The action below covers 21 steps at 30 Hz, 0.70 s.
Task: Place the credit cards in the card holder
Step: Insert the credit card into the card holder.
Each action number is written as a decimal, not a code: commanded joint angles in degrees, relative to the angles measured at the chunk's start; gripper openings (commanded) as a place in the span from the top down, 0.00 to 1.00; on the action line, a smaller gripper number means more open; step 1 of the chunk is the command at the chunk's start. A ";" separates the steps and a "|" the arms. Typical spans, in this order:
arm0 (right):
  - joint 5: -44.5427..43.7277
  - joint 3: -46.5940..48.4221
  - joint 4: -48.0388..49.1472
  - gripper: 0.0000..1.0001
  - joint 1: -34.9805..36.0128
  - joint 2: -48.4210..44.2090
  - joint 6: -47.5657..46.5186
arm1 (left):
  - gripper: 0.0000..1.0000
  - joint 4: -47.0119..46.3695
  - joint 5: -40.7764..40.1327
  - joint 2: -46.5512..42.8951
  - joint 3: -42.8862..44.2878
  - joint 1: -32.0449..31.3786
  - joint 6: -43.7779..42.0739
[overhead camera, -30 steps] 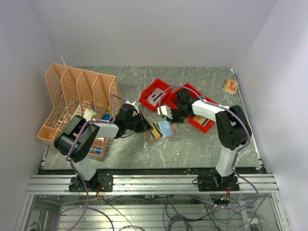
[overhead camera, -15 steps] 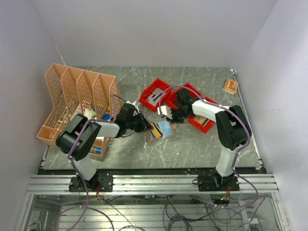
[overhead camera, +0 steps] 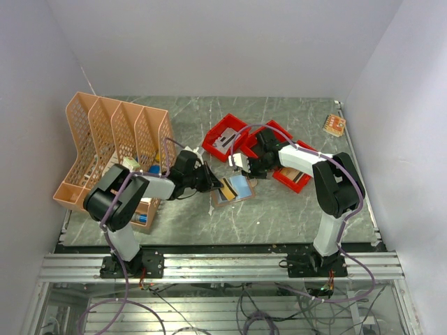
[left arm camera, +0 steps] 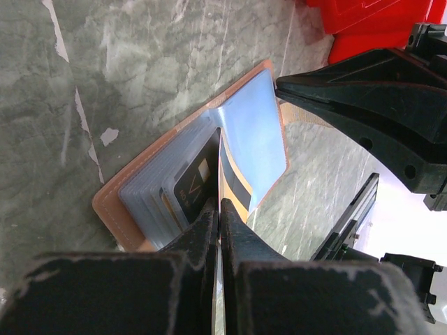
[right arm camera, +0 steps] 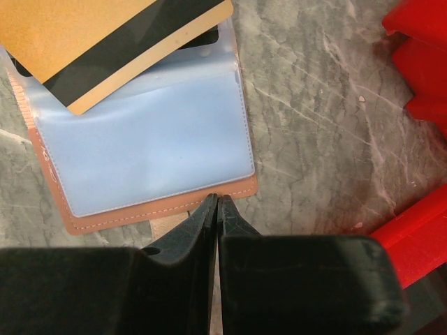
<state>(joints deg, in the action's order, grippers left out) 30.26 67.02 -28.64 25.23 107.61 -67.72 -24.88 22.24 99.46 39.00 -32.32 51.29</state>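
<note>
Green-grey marble table [overhead camera: 279,209] holds the card holder [overhead camera: 236,190], lying open between the two arms near the red bins [overhead camera: 227,139]. The left claw [left arm camera: 220,209] is clenched on a gold card [right arm camera: 105,42] with a dark stripe, whose far end lies over the holder's clear blue pockets. The right claw [right arm camera: 216,202] is clenched at the holder's tan edge, though whether it pinches the leather or only presses on it is unclear.
</note>
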 commanded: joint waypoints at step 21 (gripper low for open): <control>0.90 0.14 -0.53 0.96 0.56 1.37 0.59 | 0.93 2.89 0.04 0.16 2.96 -1.09 -3.97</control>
<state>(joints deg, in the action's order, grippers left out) 30.28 67.05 -28.67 25.23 107.63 -67.53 -22.63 22.87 100.14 41.74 -33.21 48.82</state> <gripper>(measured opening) 0.037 0.072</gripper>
